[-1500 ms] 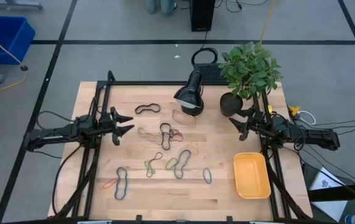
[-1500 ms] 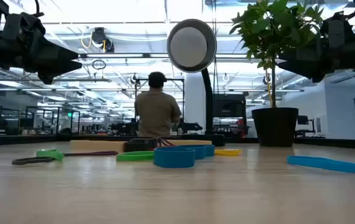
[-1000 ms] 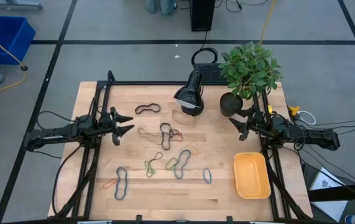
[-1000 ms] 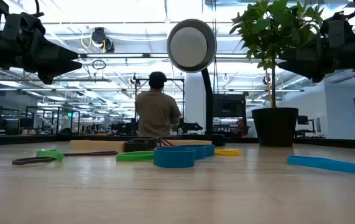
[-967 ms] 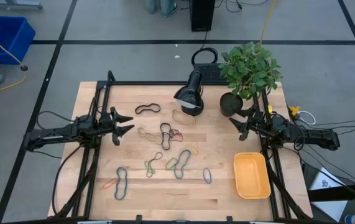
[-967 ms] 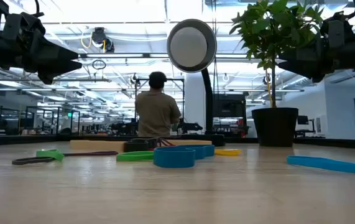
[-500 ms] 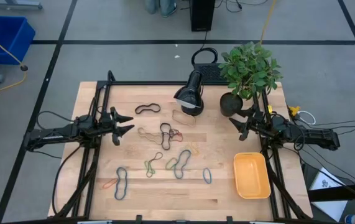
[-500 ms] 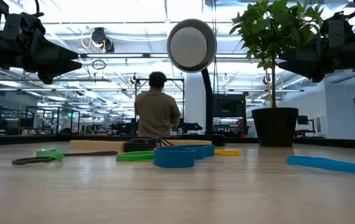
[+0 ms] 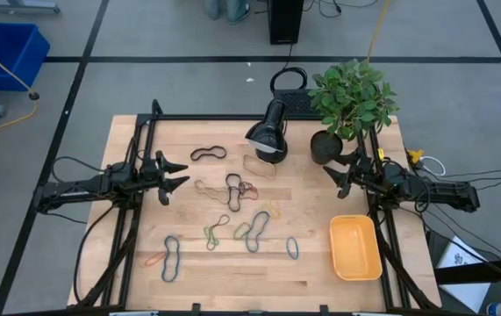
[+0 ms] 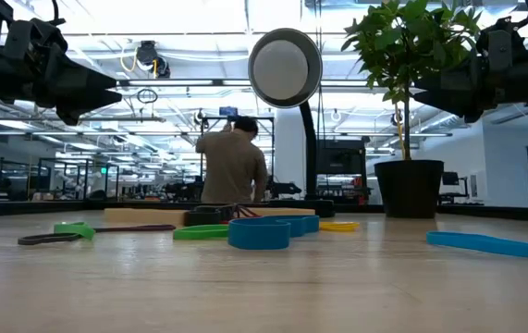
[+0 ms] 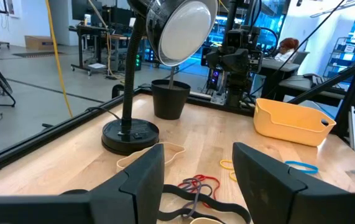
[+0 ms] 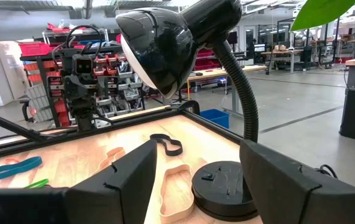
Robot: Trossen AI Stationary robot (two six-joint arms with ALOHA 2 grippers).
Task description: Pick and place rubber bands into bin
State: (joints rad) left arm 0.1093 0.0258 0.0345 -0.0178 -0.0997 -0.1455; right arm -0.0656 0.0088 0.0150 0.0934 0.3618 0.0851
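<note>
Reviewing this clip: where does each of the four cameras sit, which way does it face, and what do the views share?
High view: overhead, straight down on the table; left gripper and right gripper, both open, empty.
Low view: table height, facing the room; both arms hang at the top corners.
Left wrist view: looks past its fingers toward the bin.
Right wrist view: looks past its fingers across the table.
Shared: both wrist views show the lamp.

The left arm reaches in from the table's left edge, its left gripper [image 9: 177,175] raised above the wood — fingers spread, nothing between them. The right arm mirrors it from the right edge, right gripper [image 9: 330,175] likewise aloft, parted and empty.
</note>
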